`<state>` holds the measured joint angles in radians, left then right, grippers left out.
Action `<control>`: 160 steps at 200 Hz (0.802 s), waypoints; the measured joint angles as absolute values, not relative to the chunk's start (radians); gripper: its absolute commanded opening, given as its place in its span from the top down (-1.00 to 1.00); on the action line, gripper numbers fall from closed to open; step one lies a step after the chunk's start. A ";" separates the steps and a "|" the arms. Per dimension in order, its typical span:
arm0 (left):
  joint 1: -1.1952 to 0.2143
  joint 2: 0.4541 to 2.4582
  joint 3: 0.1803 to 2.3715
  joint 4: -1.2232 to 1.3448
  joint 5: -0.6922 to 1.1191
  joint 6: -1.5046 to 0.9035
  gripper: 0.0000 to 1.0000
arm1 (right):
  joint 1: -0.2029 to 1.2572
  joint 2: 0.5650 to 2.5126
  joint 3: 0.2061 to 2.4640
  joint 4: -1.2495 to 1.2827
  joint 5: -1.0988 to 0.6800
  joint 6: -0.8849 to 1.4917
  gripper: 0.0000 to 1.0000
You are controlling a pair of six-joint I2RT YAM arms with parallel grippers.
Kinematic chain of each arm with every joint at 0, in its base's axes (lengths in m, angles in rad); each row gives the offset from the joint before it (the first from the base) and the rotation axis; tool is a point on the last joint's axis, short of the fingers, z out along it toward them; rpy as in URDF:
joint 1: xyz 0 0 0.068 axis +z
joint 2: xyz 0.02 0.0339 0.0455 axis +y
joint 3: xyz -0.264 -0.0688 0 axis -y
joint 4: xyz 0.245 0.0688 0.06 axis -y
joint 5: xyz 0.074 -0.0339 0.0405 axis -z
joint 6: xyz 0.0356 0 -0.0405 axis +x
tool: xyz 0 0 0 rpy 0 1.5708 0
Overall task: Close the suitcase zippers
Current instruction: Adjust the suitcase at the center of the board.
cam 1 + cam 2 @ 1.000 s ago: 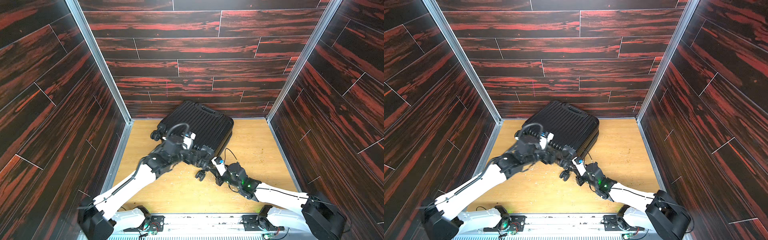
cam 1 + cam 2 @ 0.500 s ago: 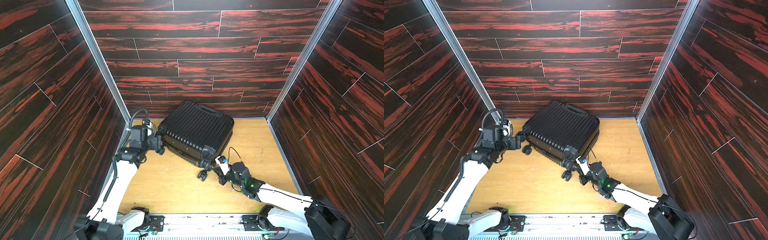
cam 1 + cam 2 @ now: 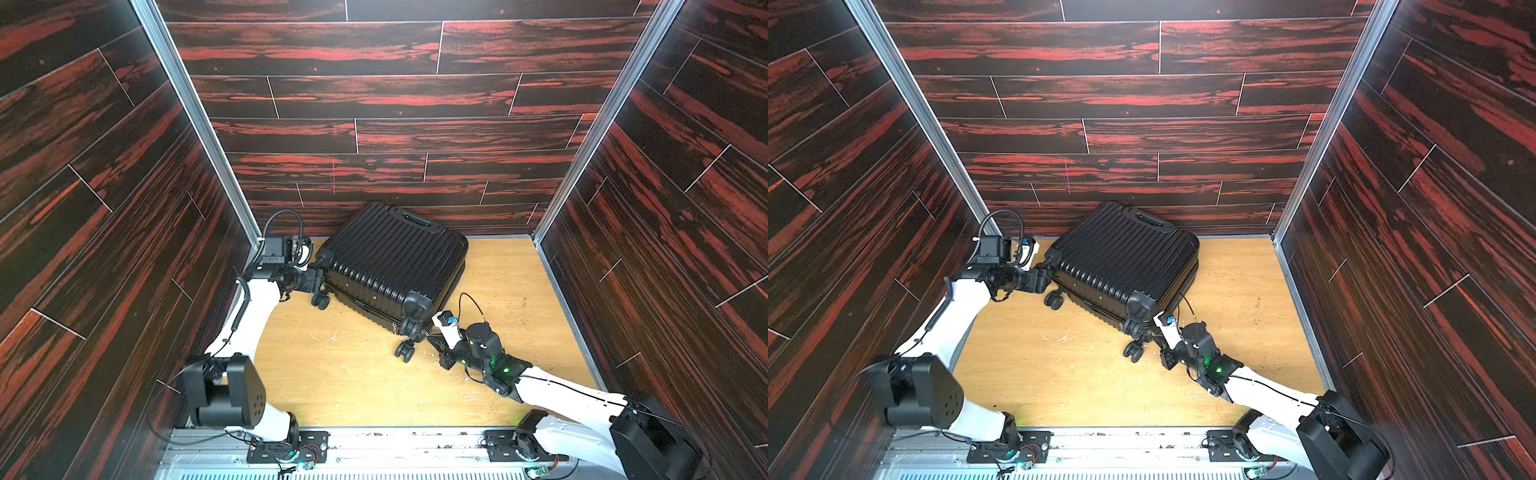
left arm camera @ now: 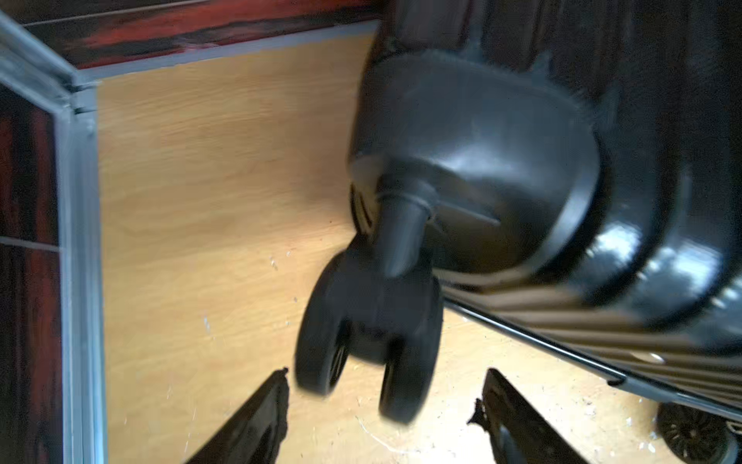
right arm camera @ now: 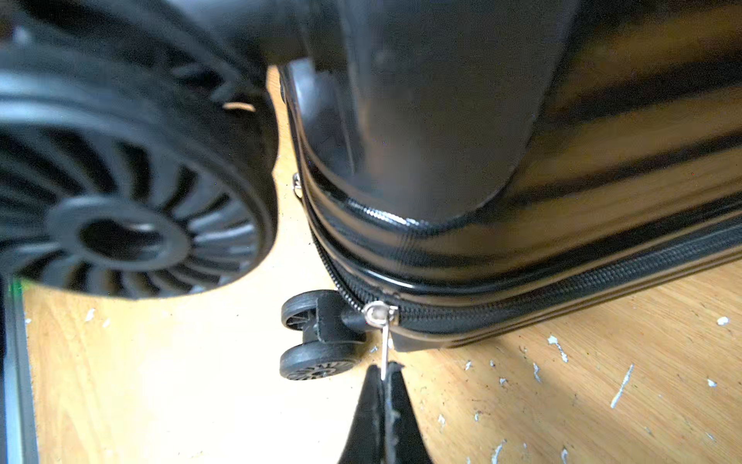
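The black ribbed suitcase [image 3: 390, 257] [image 3: 1121, 262] lies flat on the wooden floor near the back wall, turned at an angle. My right gripper [image 3: 428, 334] [image 5: 385, 367] is at its near right corner, shut on the thin silvery pull tab [image 5: 384, 349] of a zipper slider [image 5: 379, 311]. From the slider the zipper track [image 5: 562, 289] runs meshed along the seam. My left gripper [image 3: 320, 276] [image 4: 385, 373] stands open at the case's left corner. A double caster wheel [image 4: 361, 341] sits just ahead of its spread fingers, untouched.
Dark red wood-panel walls [image 3: 124, 208] close in on the left, back and right. A metal rail [image 3: 374, 449] runs along the front edge. Another caster [image 3: 405, 351] [image 5: 120, 193] juts from the near corner beside the right gripper. Bare scratched floor [image 3: 353, 382] lies in front of the case.
My left arm has swung away from the middle of the case's front side to its far left corner. The right gripper has kept hold of the pull tab at the near corner.
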<state>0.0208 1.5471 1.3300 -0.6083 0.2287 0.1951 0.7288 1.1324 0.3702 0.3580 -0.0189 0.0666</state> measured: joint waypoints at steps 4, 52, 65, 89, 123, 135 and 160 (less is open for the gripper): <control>0.021 1.558 1.338 -0.612 0.234 0.207 -0.36 | 0.729 1.132 0.371 0.358 -0.019 0.067 1.00; 0.043 1.612 1.384 -0.619 0.303 0.328 0.33 | 0.725 1.141 0.374 0.357 -0.019 0.067 1.00; 0.043 1.614 1.384 -0.612 0.308 0.334 0.38 | 0.722 1.145 0.377 0.355 -0.014 0.067 1.00; 0.041 1.609 1.372 -0.597 0.303 0.316 0.39 | 0.722 1.147 0.383 0.349 -0.009 0.066 1.00; 0.030 1.506 1.246 -0.511 0.265 0.237 0.39 | 0.705 1.151 0.390 0.336 -0.005 0.059 1.00; 0.026 1.444 1.193 -0.508 0.243 0.191 0.39 | 0.683 1.160 0.400 0.332 -0.007 0.055 1.00; 0.010 1.290 1.070 -0.531 0.204 0.073 0.39 | 0.635 1.181 0.419 0.329 -0.012 0.043 1.00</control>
<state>0.0105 1.2900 1.0702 -0.5312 0.2043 0.0731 0.6353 1.1812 0.4191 0.3290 -0.0116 0.0425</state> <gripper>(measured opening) 0.458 0.047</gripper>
